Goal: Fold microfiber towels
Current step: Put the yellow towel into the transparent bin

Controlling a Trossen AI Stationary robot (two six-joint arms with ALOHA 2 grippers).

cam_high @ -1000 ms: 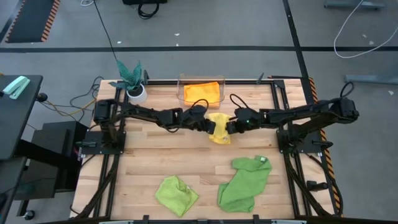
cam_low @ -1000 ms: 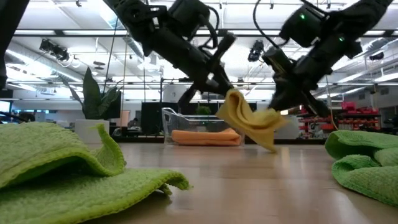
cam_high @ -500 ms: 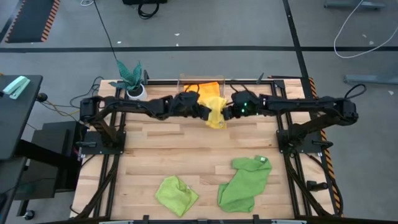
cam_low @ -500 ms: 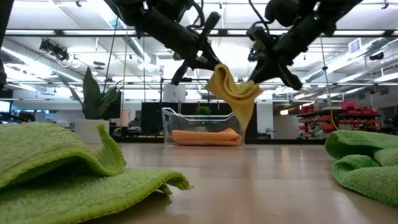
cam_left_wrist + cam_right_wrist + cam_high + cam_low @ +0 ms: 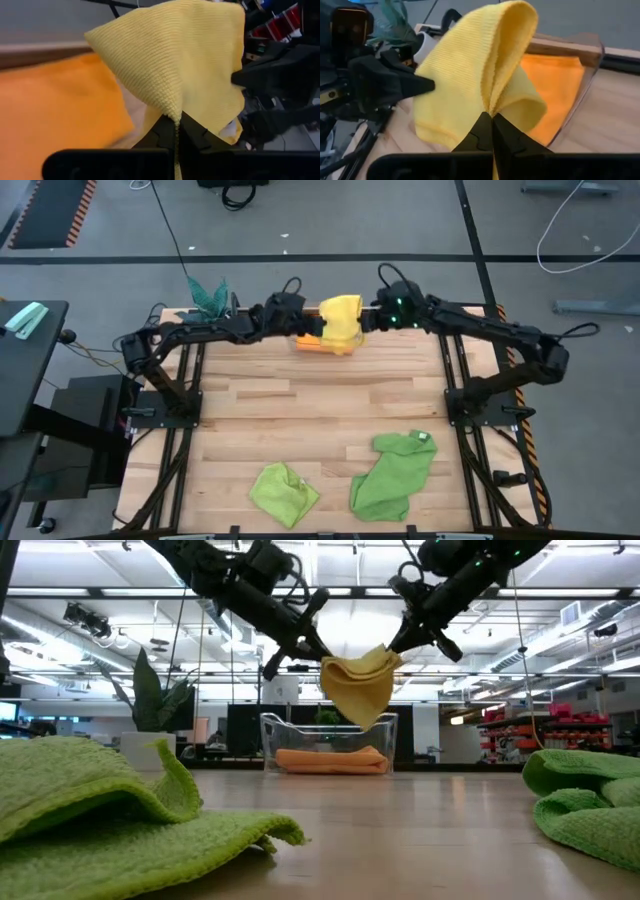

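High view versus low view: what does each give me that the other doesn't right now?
Only the high view shows that the yellow towel hangs directly over the clear bin, and the large green towel's white tag. Only the low view shows the gap between the towel and the folded orange towel below. Both show the left gripper and right gripper shut on the yellow towel.

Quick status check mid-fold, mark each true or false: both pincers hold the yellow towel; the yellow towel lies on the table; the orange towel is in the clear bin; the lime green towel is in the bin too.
1. Left pincer and right pincer both grip the yellow towel. True.
2. The yellow towel lies on the table. False: it hangs above the clear bin.
3. The orange towel is in the bin. True.
4. The lime green towel is in the bin. False: it lies on the table's near edge.
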